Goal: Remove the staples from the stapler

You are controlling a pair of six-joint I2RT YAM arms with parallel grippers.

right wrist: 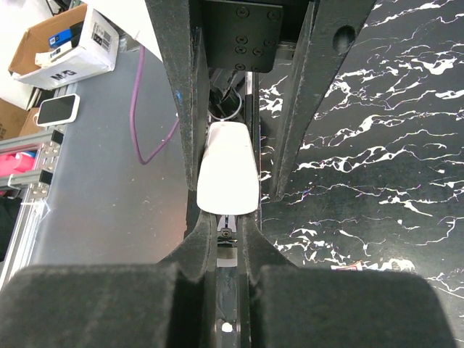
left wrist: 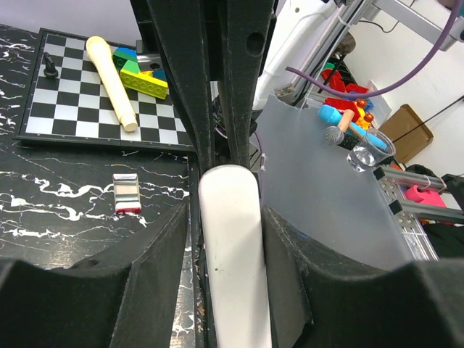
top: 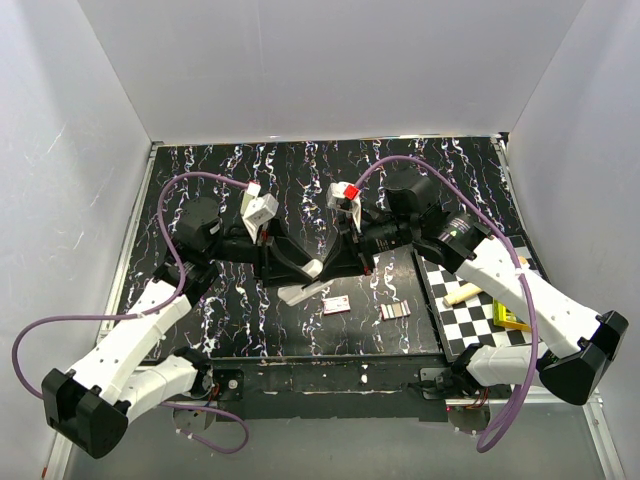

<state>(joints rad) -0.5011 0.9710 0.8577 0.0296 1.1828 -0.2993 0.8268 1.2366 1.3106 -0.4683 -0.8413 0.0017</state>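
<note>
The white stapler hangs in the air above the black marbled table (top: 220,170), well to the left of the chessboard (top: 455,320), caught between your two arms where they meet. Your right gripper (right wrist: 230,232) reaches in from the chessboard side, and its fingers are pressed together at the stapler's rounded white end. Your left gripper (top: 283,256) comes from the side away from the chessboard. Its fingers (left wrist: 148,290) stand on either side of the stapler, very close to it, but you cannot tell whether they pinch it or only flank it. On the table, grey staple strips (top: 395,311) lie just beside the chessboard's left edge, and a small pale box (top: 337,305) lies a little farther left of the board. On the chessboard itself rest a cream rod (top: 462,294), yellow and green toy bricks (left wrist: 145,76) near the rod, and a black pawn (left wrist: 49,67).
</note>
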